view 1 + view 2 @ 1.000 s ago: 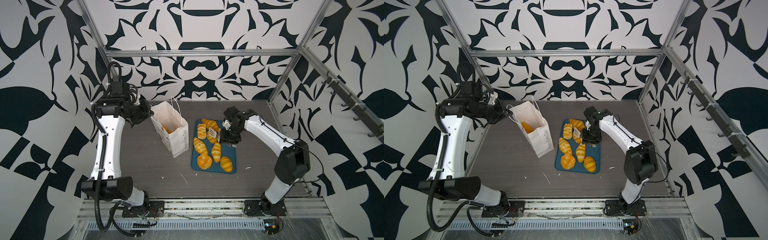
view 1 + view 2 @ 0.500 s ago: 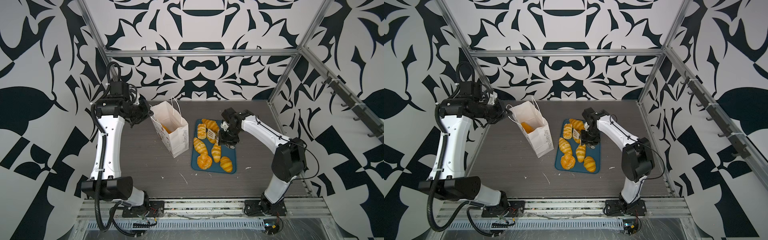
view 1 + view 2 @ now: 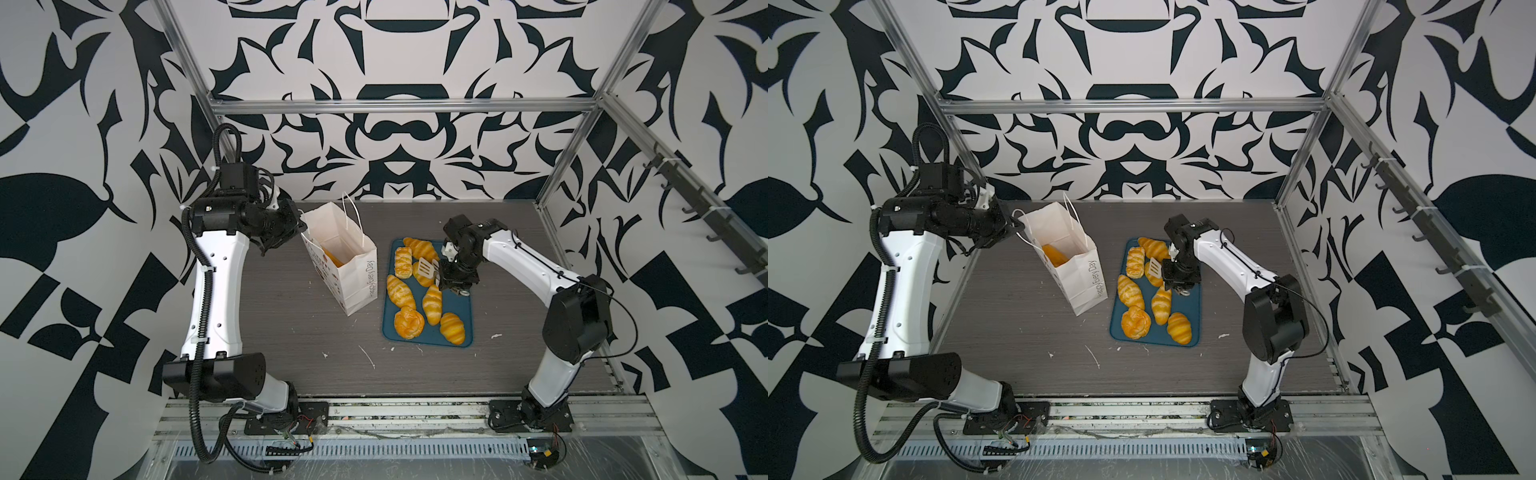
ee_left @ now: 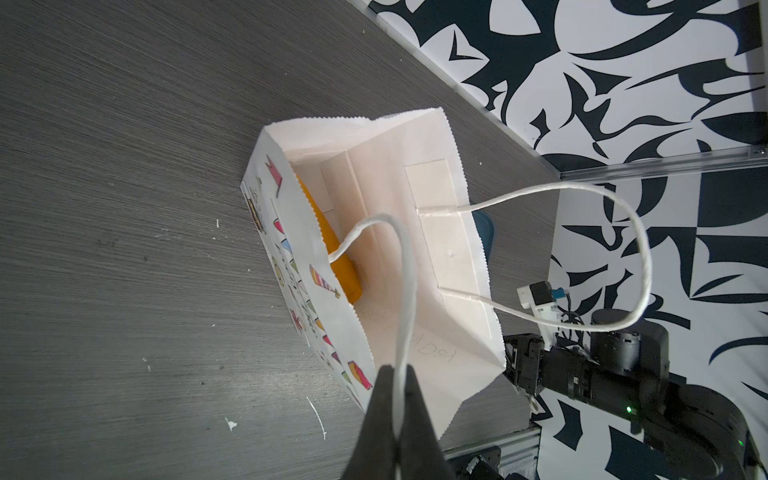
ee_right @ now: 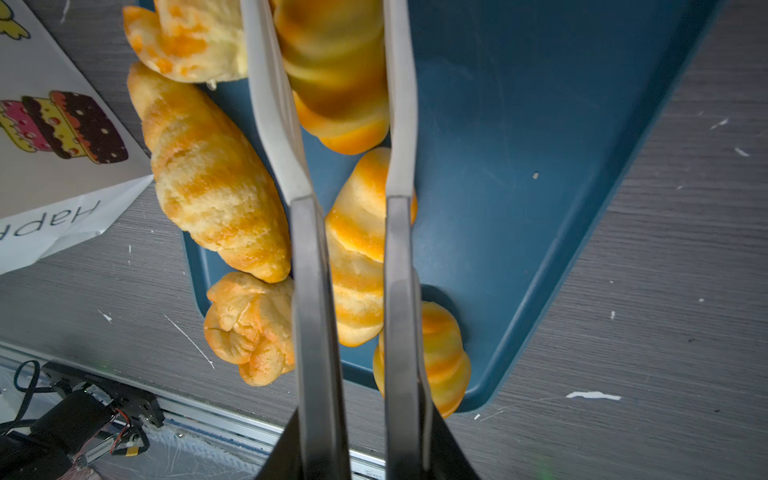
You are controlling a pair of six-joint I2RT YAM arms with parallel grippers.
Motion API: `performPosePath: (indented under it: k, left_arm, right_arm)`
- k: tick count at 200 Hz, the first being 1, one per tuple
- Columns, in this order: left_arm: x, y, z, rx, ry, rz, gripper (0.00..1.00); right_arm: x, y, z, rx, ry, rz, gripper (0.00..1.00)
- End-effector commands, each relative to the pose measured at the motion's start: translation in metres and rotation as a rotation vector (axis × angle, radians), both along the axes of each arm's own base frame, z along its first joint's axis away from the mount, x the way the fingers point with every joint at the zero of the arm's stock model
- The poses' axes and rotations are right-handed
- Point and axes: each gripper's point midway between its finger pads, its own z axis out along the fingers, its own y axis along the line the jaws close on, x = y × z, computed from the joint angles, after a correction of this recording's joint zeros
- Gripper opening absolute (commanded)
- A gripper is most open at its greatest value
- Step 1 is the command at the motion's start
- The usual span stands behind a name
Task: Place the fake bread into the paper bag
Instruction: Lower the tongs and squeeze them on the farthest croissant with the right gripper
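The white paper bag (image 3: 349,266) stands open and tilted left of the teal tray (image 3: 461,307). My left gripper (image 4: 397,374) is shut on one of its cord handles (image 4: 405,291) and holds the mouth open. One piece of fake bread (image 4: 336,257) lies inside the bag. Several croissants and a round bun (image 3: 409,323) lie on the tray. My right gripper (image 5: 332,62) carries two long white blades. They are shut on a croissant (image 5: 336,95) at the tray's far middle, one blade against each side. In both top views these blades (image 3: 1156,268) hover just over the tray.
White scraps (image 3: 368,356) dot the grey table in front of the bag and tray. Patterned walls with metal frame posts close in the back and both sides. The bag (image 3: 1075,266) stands close to the tray's left edge (image 3: 1115,307).
The right gripper's blades have closed in on the croissant between them, and the right arm has shifted slightly over the tray. The left arm and the bag have stayed still.
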Motion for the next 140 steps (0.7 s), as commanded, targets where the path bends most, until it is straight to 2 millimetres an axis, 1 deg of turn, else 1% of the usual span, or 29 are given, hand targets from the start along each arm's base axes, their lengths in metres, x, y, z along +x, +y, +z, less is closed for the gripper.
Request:
performPosePath:
  k: [1, 41, 76, 140]
  left_arm:
    - [-0.007, 0.001, -0.004, -0.004, 0.029, 0.001, 0.0]
    - [-0.007, 0.0, -0.002, -0.006, 0.025, 0.001, 0.0]
    - [-0.007, 0.0, -0.002, -0.008, 0.027, 0.001, 0.0]
    - [-0.006, 0.0, -0.003, -0.008, 0.028, 0.001, 0.0]
  right_arm:
    - [0.006, 0.0, 0.035, 0.016, -0.094, 0.014, 0.34]
    - [0.009, -0.001, 0.057, 0.024, -0.146, 0.008, 0.34]
    - [0.013, 0.0, 0.08, 0.041, -0.191, -0.008, 0.34]
    - [0.025, 0.008, 0.135, 0.12, -0.296, -0.035, 0.33]
